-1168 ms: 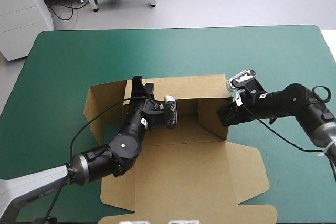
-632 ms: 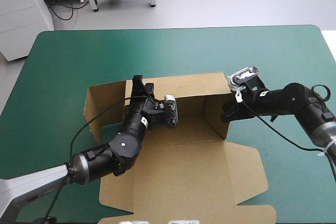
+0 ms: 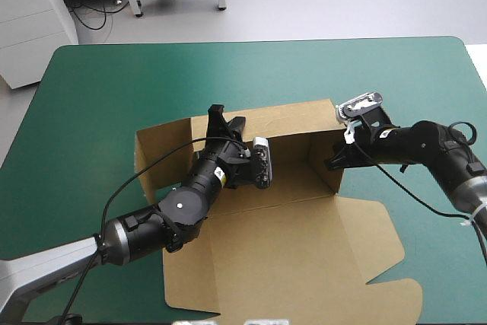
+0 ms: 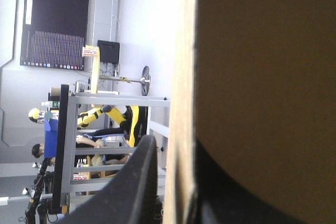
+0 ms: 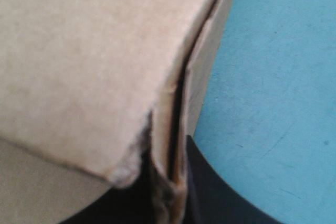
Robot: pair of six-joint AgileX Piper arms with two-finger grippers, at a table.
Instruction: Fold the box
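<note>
The brown box (image 3: 289,264) lies in the middle of the table, its lid flat toward the near edge. Its back wall (image 3: 297,121) stands raised, and my left gripper (image 3: 223,121) is partly open at that wall's top edge near the left corner. In the left wrist view the board's edge (image 4: 181,77) runs between the fingers of the left gripper (image 4: 176,192). My right gripper (image 3: 333,164) is shut on the upright right side wall (image 3: 323,159). In the right wrist view the doubled board edge (image 5: 178,129) is pinched in the right gripper (image 5: 170,198).
The box's left side flap (image 3: 152,161) leans outward, loose. The teal-green cover (image 3: 304,70) runs from behind the box to the table's far edge and shows beside the right wall (image 5: 273,77).
Both grippers have moved to the right, taking the box with them. The whole sheet has slid right and turned slightly. The right side wall now stands more upright against the back wall.
</note>
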